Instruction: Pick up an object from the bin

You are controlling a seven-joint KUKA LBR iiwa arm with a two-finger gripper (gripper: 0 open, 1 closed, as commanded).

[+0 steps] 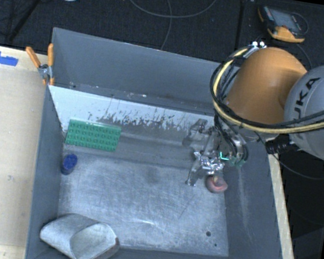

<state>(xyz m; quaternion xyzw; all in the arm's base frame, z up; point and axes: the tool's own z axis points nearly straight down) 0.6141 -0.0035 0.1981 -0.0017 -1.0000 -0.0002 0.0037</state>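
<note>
Lying just beside the gripper [201, 175], a pinkish round piece [217, 185]; grip state unclear.

The silver-grey arm [323, 100], lettered KUKA, has an orange dome [265, 81], black-and-yellow cables [219, 89] and a metal gripper [201, 172].
</note>
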